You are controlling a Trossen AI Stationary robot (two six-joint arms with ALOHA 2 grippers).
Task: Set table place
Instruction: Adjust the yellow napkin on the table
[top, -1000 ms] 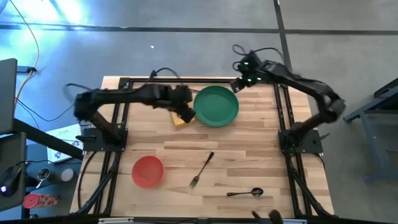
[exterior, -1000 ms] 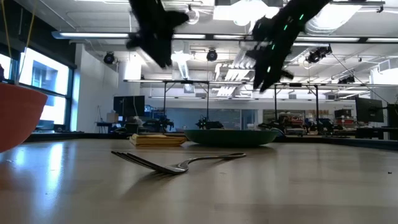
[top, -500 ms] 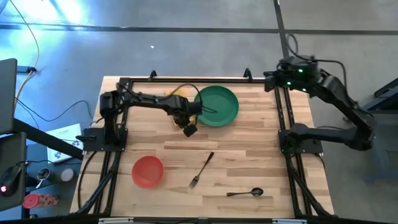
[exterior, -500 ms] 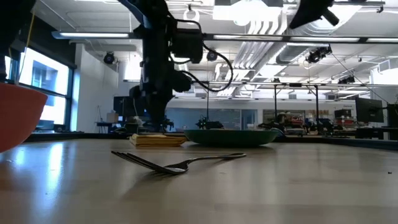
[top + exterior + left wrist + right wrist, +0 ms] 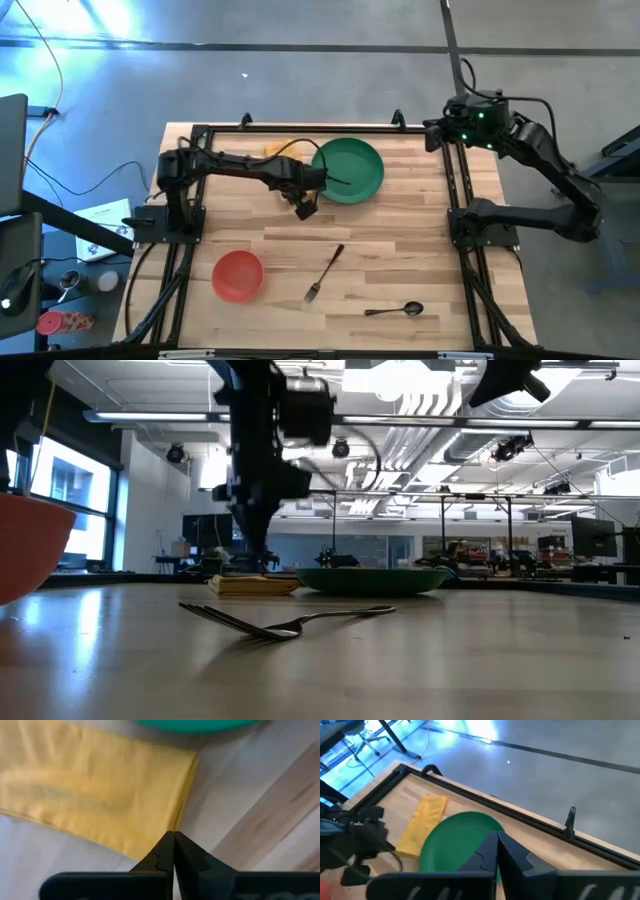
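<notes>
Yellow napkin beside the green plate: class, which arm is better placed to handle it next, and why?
Left. The left gripper, shut, sits low at the napkin edge; the right gripper is raised over the table's far right corner.

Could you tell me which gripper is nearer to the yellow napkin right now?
Left. The left gripper, fingers shut, hangs just above the yellow napkin at its corner beside the green plate. The right gripper is shut too, far off past the plate near the table's back right corner.

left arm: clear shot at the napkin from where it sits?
Probably yes. The left end effector hangs right over the napkin edge, fingers shut, nothing lying between them. The plate sits beside the napkin, not on it. The fingers would need to open first.
</notes>
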